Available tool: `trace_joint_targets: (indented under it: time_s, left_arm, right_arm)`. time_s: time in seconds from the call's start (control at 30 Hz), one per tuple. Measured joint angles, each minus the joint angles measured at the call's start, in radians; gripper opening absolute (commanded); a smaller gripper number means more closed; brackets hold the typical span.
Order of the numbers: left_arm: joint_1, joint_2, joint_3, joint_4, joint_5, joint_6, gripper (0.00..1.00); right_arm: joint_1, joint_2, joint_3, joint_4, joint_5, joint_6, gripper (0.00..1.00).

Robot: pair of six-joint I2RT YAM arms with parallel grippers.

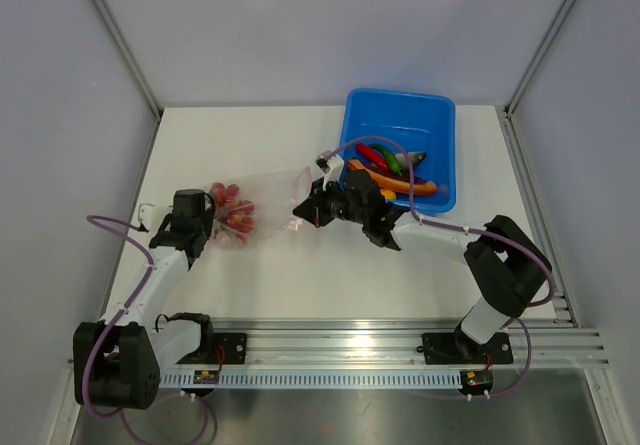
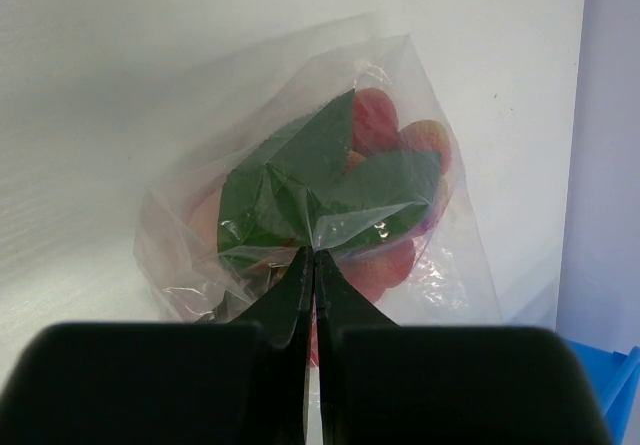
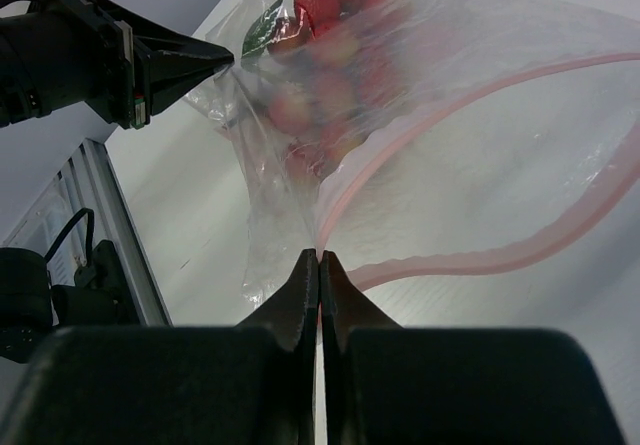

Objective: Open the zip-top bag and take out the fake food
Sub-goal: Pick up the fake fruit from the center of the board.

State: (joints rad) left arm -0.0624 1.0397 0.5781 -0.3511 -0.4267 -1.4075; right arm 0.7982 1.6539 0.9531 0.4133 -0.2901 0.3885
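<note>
Left gripper [image 2: 312, 258], right gripper [image 3: 318, 258], pinching bag [image 1: 275, 193]

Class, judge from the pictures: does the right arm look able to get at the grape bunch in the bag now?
Probably not: the right gripper is shut on the zipper edge of the zip-top bag, and the grape bunch sits at the far end, where the left gripper pinches.

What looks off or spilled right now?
Nothing spilled or torn. The grape bunch sits deep in the zip-top bag, at the end the left gripper pinches, far from the open zipper mouth the right gripper holds.
</note>
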Motion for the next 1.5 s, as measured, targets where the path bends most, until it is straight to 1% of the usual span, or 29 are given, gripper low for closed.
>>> trace_joint_targets:
  time_s: [0.1, 0.13, 0.17, 0.27, 0.33, 0.57, 0.67, 0.77, 0.97, 1.17, 1.33, 1.5]
  left_arm:
    - [0.000, 0.000, 0.000, 0.000, 0.001, 0.000, 0.00]
    - [0.000, 0.000, 0.000, 0.000, 0.002, 0.000, 0.00]
    - [0.000, 0.000, 0.000, 0.001, 0.003, -0.001, 0.00]
    - [0.002, 0.000, 0.000, -0.002, 0.002, -0.001, 0.00]
    - [0.004, 0.000, 0.000, -0.005, 0.000, 0.000, 0.00]
    - [0.005, 0.000, 0.000, -0.017, 0.000, -0.001, 0.00]
    - [0.005, 0.000, 0.000, -0.018, -0.001, -0.001, 0.00]
    - [0.005, 0.000, 0.000, -0.018, -0.001, -0.002, 0.00]
    - [0.005, 0.004, 0.000, -0.019, 0.000, -0.005, 0.00]
    - [0.005, 0.005, 0.000, -0.019, 0.000, -0.006, 0.00]
    - [0.005, 0.005, 0.000, -0.019, 0.000, -0.006, 0.00]
    - [0.005, 0.006, 0.000, -0.019, 0.000, -0.006, 0.00]
  right_arm:
    - [0.000, -0.018, -0.010, 0.006, 0.006, 0.000, 0.00]
    - [-0.001, -0.026, -0.012, 0.008, 0.009, 0.000, 0.02]
    - [-0.001, -0.031, -0.014, 0.010, 0.010, 0.000, 0.19]
    - [-0.003, -0.037, -0.016, 0.017, 0.012, -0.001, 0.46]
    - [-0.006, -0.037, -0.016, 0.018, 0.013, -0.004, 0.50]
    - [-0.009, -0.037, -0.016, 0.007, 0.045, -0.016, 0.49]
    - [-0.010, -0.037, -0.016, 0.000, 0.070, -0.018, 0.47]
    - [-0.011, -0.037, -0.016, -0.020, 0.117, -0.018, 0.43]
    - [-0.012, -0.037, -0.015, -0.092, 0.222, -0.014, 0.41]
    - [-0.012, -0.037, -0.015, -0.132, 0.291, -0.013, 0.37]
    - [-0.012, -0.029, -0.011, -0.135, 0.298, -0.013, 0.38]
    - [-0.008, 0.017, 0.011, -0.130, 0.278, -0.021, 0.41]
